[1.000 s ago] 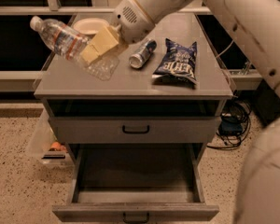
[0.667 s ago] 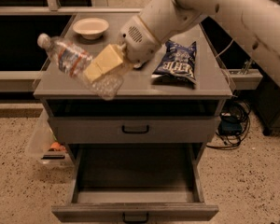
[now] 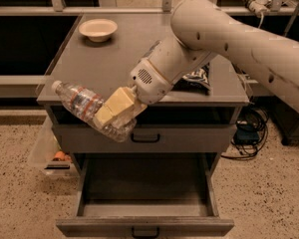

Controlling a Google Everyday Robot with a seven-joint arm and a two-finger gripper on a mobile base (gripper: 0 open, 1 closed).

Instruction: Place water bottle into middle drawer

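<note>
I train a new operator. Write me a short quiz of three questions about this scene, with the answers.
1. True or false: the gripper, in front of the top drawer, is shut on the water bottle.
2. Which drawer is open? A top drawer; B middle drawer.
3. Fill in: the bottle's cap points toward the picture's ____ side.
Key: 1 true; 2 B; 3 left.

One camera looks steeply down from above and in front of the cabinet (image 3: 114, 59), near enough that its top and open middle drawer (image 3: 99, 225) fill the view. The gripper (image 3: 110, 113), clasping the water bottle (image 3: 79, 99), hangs at the cabinet's front-left edge.
</note>
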